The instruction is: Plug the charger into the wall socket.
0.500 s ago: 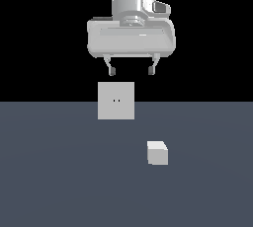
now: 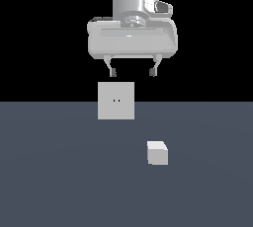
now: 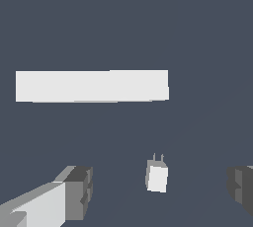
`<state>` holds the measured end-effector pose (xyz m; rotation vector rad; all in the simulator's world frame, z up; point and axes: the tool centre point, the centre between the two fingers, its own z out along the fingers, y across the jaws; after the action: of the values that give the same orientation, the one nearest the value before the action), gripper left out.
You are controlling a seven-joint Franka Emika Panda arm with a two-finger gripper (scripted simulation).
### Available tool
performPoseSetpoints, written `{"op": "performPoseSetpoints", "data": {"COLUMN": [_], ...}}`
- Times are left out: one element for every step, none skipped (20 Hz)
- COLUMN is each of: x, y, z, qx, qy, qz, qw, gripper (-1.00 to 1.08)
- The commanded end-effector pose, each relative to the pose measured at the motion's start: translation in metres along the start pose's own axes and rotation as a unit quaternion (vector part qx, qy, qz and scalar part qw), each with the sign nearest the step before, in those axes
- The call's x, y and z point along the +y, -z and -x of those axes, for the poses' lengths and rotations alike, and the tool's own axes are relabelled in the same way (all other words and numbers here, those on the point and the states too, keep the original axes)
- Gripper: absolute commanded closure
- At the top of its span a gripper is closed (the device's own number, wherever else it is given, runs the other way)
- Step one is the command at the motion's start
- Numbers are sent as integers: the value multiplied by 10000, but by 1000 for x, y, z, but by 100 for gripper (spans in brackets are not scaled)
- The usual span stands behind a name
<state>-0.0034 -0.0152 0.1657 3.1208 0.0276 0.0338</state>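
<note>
The charger point(image 2: 157, 153), a small matte pale grey-white cube, sits on the flat dark slate floor point(image 2: 59, 181), toward the exterior view's right; the wrist view shows two thin prongs on one face point(image 3: 157, 176). The wall socket point(image 2: 116, 100), a flat pale square plate with two tiny dark holes, stands upright behind it, well apart. The gripper point(image 2: 132, 73) hangs above, jaws spread wide, holding nothing, dark pads at the tips.

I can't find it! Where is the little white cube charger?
In the exterior view, the small pale grey-white cube charger sits on the dark floor, below and toward that view's right of the flat square wall socket, apart from it.
</note>
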Motion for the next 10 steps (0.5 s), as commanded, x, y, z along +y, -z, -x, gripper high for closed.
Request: {"op": "performPoseSetpoints", "data": {"x": [2,2,3,4,5,6,7,8,10,11], "y": [-4,-6,-7,-10,-12,-15,-17,-20,-24,-27], "z": [4,6,8,10,13,15,18,21,24,28], "qx": [46,71,98,127,158,192,228,266,307,350], "qy": [-27,-40,-55,-71,-88,-106,-126,-146,-168,-192], "qz": [0,0,-1,-1,-1,-1,-1,-2,-2,-2], "qw": [10000,10000,9999,9999,9998,9998,9997,9995,9994,9992], "gripper": [-92,-92,-92,-92,-92,-92,-92,-92,-92,-92]}}
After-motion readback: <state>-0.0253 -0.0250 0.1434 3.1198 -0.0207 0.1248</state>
